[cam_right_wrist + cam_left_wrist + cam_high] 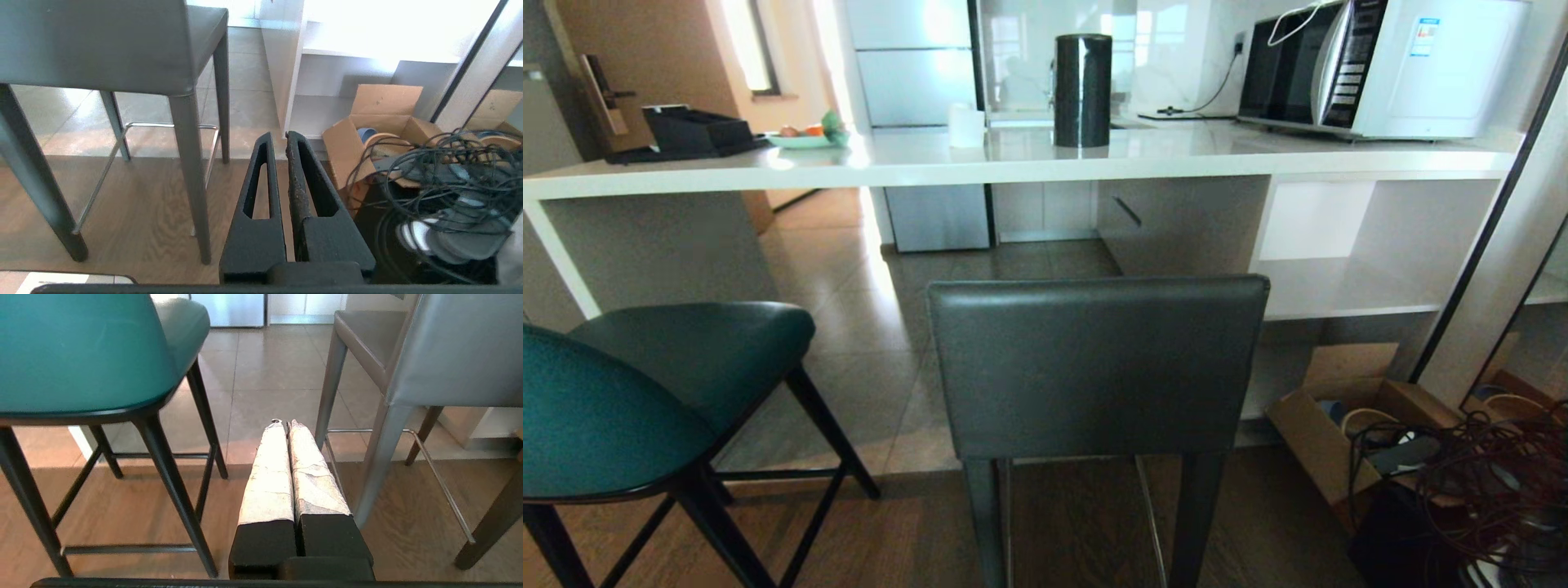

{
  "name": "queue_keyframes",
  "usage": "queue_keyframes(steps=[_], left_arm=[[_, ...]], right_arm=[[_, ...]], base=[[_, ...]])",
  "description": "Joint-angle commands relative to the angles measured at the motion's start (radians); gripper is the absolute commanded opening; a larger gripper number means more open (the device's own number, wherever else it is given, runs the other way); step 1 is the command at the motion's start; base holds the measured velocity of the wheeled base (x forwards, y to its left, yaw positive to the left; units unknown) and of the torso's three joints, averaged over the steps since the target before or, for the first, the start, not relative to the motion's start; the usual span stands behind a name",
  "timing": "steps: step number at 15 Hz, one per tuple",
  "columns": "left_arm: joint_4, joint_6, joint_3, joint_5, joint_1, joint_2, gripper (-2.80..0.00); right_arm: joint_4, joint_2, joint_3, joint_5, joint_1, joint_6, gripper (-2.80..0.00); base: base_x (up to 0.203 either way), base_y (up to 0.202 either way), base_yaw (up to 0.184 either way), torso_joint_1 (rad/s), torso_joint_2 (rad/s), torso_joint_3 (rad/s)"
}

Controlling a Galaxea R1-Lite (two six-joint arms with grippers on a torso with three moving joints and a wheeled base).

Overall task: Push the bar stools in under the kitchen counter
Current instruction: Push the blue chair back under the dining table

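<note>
Hanging low between the two stools, our left gripper (284, 425) is clenched with nothing in it, its taped fingers (267, 473) pressed together over the wood floor (122, 506). Our right gripper (278, 136) is likewise closed and empty, low and to the right of the grey stool (98, 45), touching nothing. Neither arm shows in the head view.

Just left of the left gripper stands the teal stool (77, 347), its thin black legs (171, 486) splayed; just right stands the grey stool with its chrome footrest (441, 486). In the head view we see the grey stool's rectangular back (1098, 363) nearest us, centred before the kitchen counter (1013, 167), with the teal stool at the near left. On the counter's top sit a dark cylinder (1083, 90), a microwave (1380, 65) at far right and a black tray (694, 131) at far left. A cardboard box (376, 122) and tangled cables (445, 171) lie right of the right gripper, below the white shelves (1347, 286).
</note>
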Motion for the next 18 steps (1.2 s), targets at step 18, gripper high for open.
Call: queue_keyframes(steps=[18], left_arm=[[0.001,-0.001,0.003,0.001,0.0,0.001,-2.8]], right_arm=[[-0.003,0.001,0.005,-0.001,-0.002,0.005,-2.8]], base=[[0.0,0.195,-0.001,0.003,0.0,0.002]])
